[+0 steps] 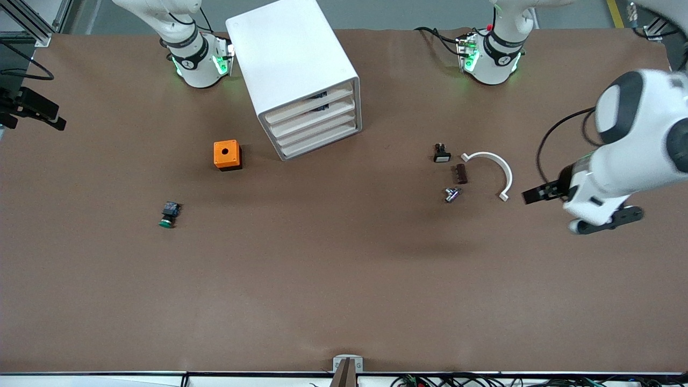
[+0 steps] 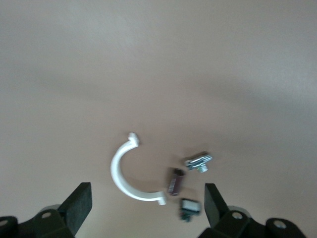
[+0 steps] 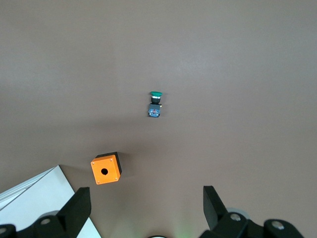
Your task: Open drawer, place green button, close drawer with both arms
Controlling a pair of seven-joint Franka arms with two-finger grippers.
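Toward the right arm's end of the table from the cabinet (image 1: 298, 75), I log the button (image 1: 170, 214) lying on its side, nearer the front camera than the orange cube (image 1: 227, 155). All four drawers shut; the drawer (image 1: 312, 119) is unopened. Right gripper (image 3: 143, 208) is wide, empty, high over the cube. Left gripper (image 1: 583, 207) is wide, empty, over the table beside the white clip (image 1: 492, 169). I judge the right arm better placed for the button.

We see no readable text, labels, brands or numbers anywhere. Small dark marks on the two arm bases (image 1: 196, 59) (image 1: 492, 59) at the top of the front frame are too small to read.
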